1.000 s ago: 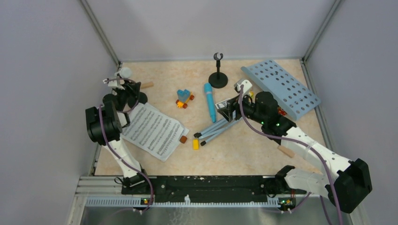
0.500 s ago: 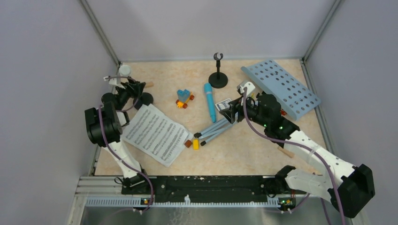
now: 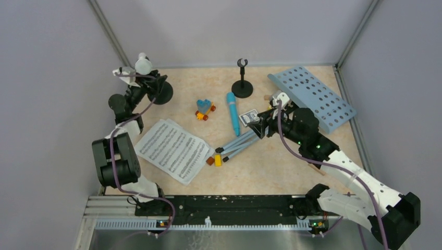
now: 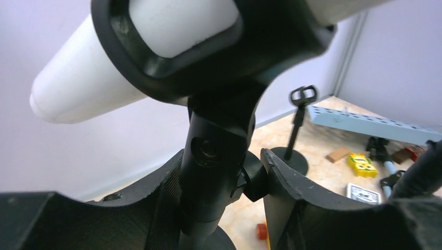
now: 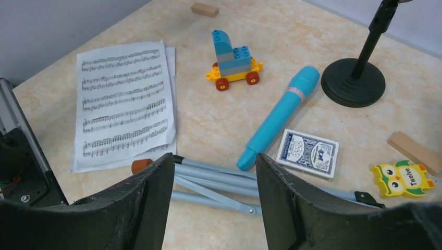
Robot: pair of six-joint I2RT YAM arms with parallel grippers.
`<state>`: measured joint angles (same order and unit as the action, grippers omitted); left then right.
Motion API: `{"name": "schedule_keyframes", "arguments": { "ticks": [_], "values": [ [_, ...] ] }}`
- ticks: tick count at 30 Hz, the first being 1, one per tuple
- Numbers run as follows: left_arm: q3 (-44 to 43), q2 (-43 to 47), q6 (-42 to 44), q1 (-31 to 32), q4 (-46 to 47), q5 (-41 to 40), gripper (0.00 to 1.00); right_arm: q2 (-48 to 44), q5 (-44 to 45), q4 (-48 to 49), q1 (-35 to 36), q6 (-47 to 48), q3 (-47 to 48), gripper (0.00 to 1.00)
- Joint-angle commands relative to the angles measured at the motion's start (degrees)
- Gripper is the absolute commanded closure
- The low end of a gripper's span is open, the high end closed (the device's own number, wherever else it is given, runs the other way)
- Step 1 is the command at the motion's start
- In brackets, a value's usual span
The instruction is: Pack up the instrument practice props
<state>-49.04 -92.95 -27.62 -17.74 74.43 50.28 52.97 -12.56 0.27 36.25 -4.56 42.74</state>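
My left gripper (image 3: 151, 86) is shut on the stem (image 4: 213, 156) of a black round-based holder (image 3: 162, 94) and holds it off the table at the far left. The white microphone (image 3: 142, 65) is clipped in its top and also shows in the left wrist view (image 4: 94, 78). My right gripper (image 3: 262, 125) is open and empty, well above the light-blue tripod legs (image 5: 219, 179) that lie on the table (image 3: 237, 143). The blue microphone (image 3: 232, 112), the second holder (image 3: 242, 86), the perforated rack (image 3: 312, 96) and the sheet music (image 3: 172, 148) lie on the table.
A blue-and-orange toy car (image 3: 205, 109) sits beside the blue microphone. A card deck (image 5: 307, 153) and a yellow owl block (image 5: 401, 179) lie near my right gripper. Small blocks (image 3: 213, 160) lie at the tripod feet. Grey walls close in three sides.
My left gripper has lifted the holder with the white microphone up and towards the far wall. My right gripper has shifted slightly right and stays open over the tripod legs.
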Motion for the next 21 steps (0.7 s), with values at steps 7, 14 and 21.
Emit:
{"name": "schedule_keyframes", "arguments": {
  "ticks": [7,14,21],
  "values": [
    [4.39,25.44,11.07,17.24,-20.80,-0.75,1.00,-1.86,4.29,-9.58,0.24,-5.17,3.79,0.42],
    [12.11,37.95,12.40,36.48,-28.40,-1.59,1.00,-5.93,6.06,-18.11,0.21,-5.55,7.14,0.41],
    [20.03,41.68,13.34,52.45,-25.68,-4.63,1.00,-21.85,-12.90,1.34,0.24,8.64,-2.56,0.38]
  ]
}}
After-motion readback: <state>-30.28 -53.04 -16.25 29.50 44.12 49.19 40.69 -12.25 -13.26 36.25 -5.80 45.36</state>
